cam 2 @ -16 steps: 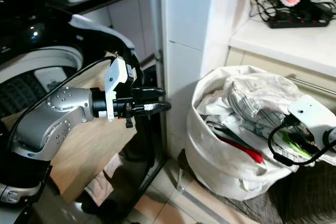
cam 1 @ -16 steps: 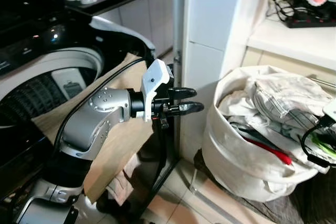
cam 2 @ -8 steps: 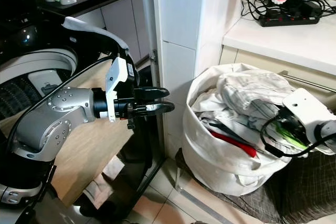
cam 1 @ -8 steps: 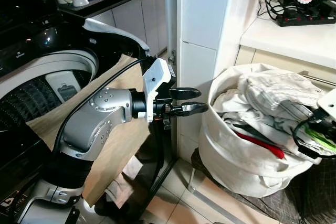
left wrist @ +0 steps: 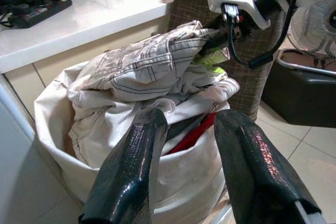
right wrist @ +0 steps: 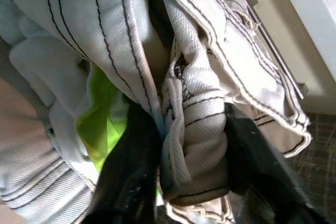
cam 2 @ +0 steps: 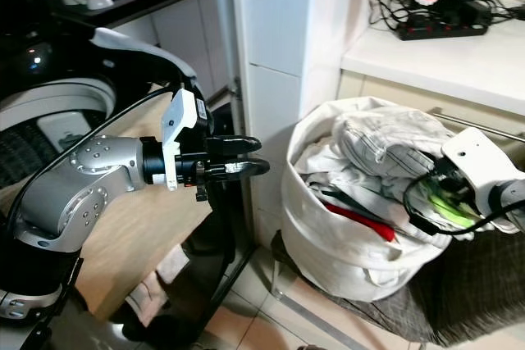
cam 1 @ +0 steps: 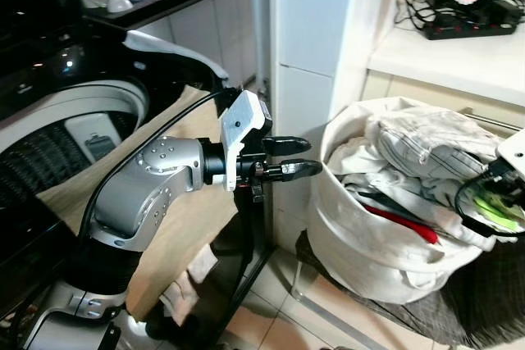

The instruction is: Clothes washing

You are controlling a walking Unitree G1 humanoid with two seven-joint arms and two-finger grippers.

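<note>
White cotton is bunching between the fingers of the right gripper (cam 2: 439, 188) as it is pinching a garment (right wrist: 194, 124) inside the full laundry bag (cam 1: 369, 243), while the left gripper (cam 1: 297, 158) is waiting narrowly parted beside the open washer (cam 1: 74, 133), nothing loaded yet.

Our left arm (cam 1: 152, 190) is a silver metal casting, with a cluster of small screws on the rounded elbow joint. A black cable loops over it to a white wrist plate (cam 1: 242, 125). We see glossy black tapered fingers (left wrist: 134, 161). The right wrist (cam 2: 480, 161) has a white housing and a looped black cable (cam 2: 426, 202).
</note>
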